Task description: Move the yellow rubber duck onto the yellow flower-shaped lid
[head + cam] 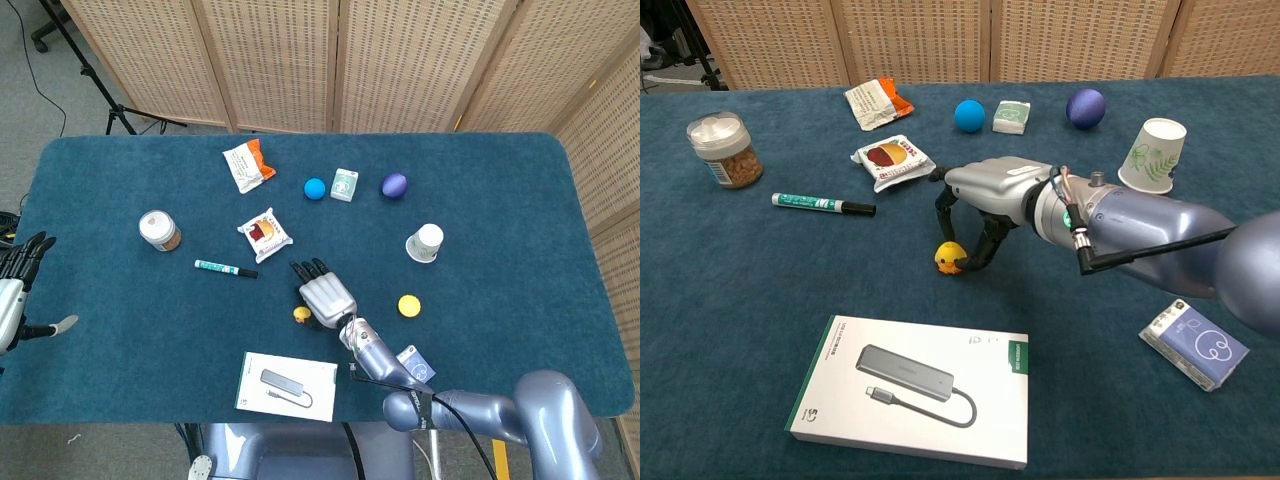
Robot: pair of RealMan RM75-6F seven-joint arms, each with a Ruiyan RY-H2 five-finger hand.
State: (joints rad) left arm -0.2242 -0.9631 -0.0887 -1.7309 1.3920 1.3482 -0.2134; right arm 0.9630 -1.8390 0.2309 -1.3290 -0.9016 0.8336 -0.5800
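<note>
At the far left edge of the head view, the dark-fingered left hand (22, 268) hangs off the napped blue felt table (120, 340), fingers spread and holding nothing. Further right lie a slim green-and-white marker pen (823, 204) and a flat white cardboard box (914, 391) printed with a grey adapter. The small glossy yellow rubber duck (950, 257) sits on the felt, with the silver-shelled right hand (985, 195) arched over it, dark fingers (941, 205) curled down around it; whether they grip it cannot be told. The round yellow flower-shaped lid (409, 305) lies well apart to the right.
</note>
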